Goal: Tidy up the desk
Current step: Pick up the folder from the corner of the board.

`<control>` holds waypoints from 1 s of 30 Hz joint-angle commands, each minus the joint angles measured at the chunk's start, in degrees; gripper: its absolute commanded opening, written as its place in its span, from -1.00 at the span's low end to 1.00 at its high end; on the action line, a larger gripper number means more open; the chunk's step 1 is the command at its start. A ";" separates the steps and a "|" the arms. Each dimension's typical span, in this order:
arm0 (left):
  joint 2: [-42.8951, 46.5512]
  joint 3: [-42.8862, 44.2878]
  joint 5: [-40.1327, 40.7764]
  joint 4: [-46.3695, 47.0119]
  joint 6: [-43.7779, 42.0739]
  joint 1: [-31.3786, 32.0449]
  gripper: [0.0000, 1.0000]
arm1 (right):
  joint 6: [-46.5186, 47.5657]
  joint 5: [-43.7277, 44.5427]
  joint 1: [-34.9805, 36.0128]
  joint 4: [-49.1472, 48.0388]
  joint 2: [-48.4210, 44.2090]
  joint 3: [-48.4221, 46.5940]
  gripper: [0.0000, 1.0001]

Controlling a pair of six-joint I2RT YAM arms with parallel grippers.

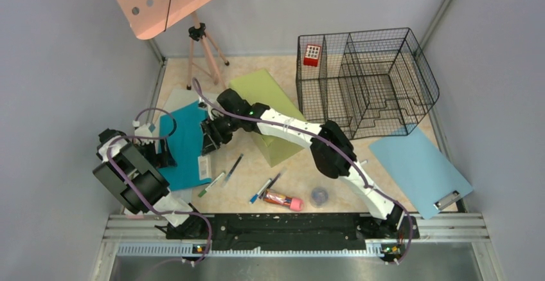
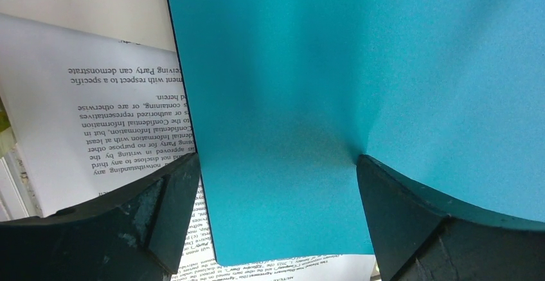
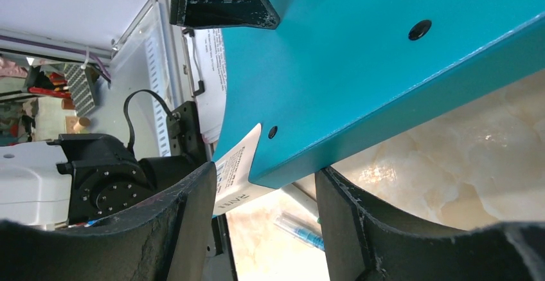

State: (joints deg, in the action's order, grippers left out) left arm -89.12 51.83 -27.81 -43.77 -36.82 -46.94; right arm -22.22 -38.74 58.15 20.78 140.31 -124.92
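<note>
Here, right gripper [image 3: 265, 168] straddles teal folder [image 3: 360, 56] above desk [image 3: 450, 165], grip unclear; left gripper [image 2: 277, 159] wide.

Bright, even overhead light, soft shadow under the teal folder [image 1: 183, 146]. Wrist views blur below the folder; faint glare on desk [image 3: 450, 146] beside it.

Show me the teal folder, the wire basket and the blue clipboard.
teal folder [image 1: 188, 152]: top view, middle of its cover.
wire basket [image 1: 385, 94]: top view, bare mesh.
blue clipboard [image 1: 414, 165]: top view, middle of board.
</note>
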 commanded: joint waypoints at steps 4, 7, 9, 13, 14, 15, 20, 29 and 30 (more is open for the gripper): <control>-0.41 -2.03 -5.10 -6.43 -1.09 1.33 0.90 | -1.99 -4.29 1.15 -10.50 -7.60 -1.99 0.15; -0.21 -2.23 -5.23 -6.73 -1.59 1.27 0.90 | -2.43 -5.48 1.20 -11.87 -7.61 -1.87 0.16; -0.11 -2.17 -5.44 -7.12 -2.00 1.29 0.90 | -1.94 -5.89 1.26 -12.03 -7.67 -1.90 0.17; -0.23 -1.98 -5.90 -7.87 -2.65 1.24 0.90 | -1.83 -8.12 1.22 -12.87 -8.06 -1.60 0.18; -0.18 -1.92 -5.94 -7.98 -2.74 1.28 0.90 | -1.93 -8.74 1.28 -13.32 -8.27 -1.49 0.18; -0.24 -1.90 -5.99 -8.12 -2.83 1.25 0.90 | -1.96 -9.13 1.38 -13.47 -8.48 -1.47 0.18; -0.36 -2.16 -6.18 -8.33 -3.45 1.36 0.90 | -1.77 -10.63 1.60 -14.10 -8.88 -1.16 0.19; -0.72 -2.14 -6.22 -8.53 -3.84 1.23 0.90 | 4.27 0.39 2.42 -6.66 -7.80 -3.47 0.22; -0.71 -2.11 -6.36 -8.60 -3.87 1.28 0.90 | 4.67 1.89 2.48 -6.04 -7.48 -3.56 0.23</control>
State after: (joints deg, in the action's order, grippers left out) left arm -88.62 51.96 -31.51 -46.68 -39.40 -46.94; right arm -20.88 -40.05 57.78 20.36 138.91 -124.49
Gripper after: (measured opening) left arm 0.950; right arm 0.611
